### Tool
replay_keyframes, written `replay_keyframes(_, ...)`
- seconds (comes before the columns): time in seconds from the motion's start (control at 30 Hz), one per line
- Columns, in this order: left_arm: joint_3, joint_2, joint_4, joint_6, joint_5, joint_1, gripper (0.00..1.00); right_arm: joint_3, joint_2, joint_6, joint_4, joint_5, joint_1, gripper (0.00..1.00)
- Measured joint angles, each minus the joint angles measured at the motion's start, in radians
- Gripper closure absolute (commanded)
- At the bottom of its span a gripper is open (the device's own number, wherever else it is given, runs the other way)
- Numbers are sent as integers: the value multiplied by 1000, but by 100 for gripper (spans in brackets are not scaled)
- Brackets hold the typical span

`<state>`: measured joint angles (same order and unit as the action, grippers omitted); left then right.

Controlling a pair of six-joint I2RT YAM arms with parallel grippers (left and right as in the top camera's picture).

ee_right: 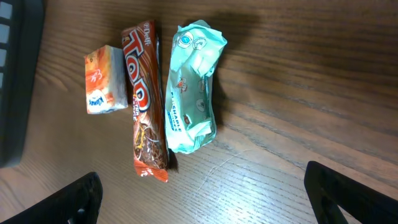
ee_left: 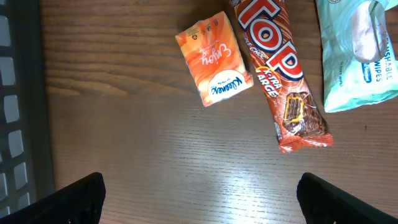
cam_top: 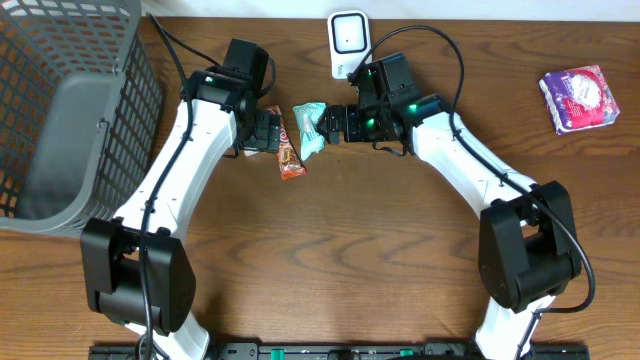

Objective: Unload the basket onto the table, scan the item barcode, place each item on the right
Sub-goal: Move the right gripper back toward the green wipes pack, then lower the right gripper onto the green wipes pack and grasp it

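Three items lie side by side on the wood table: a small orange tissue pack (ee_left: 214, 59) (ee_right: 104, 79), a brown and orange chocolate bar (cam_top: 287, 155) (ee_left: 280, 68) (ee_right: 144, 121), and a teal wipes pack (cam_top: 311, 128) (ee_left: 357, 53) (ee_right: 189, 87). No barcode shows on any of them. A white scanner (cam_top: 348, 42) stands at the table's back edge. My left gripper (cam_top: 265, 132) (ee_left: 199, 202) hovers open over bare wood just short of the tissue pack. My right gripper (cam_top: 338, 124) (ee_right: 205, 199) is open beside the wipes pack, holding nothing.
A grey mesh basket (cam_top: 60, 110) (ee_left: 18, 112) fills the left side of the table. A purple packet (cam_top: 580, 97) lies at the far right. The arms' cables arch over the back of the table near the scanner.
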<state>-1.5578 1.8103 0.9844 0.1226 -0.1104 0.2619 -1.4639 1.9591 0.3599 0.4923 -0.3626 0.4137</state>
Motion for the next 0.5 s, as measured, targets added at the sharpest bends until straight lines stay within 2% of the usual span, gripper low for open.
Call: replay_keyframes(0.5,0,0,0,0,0,0,2,1,0,4,73,-5,0,1)
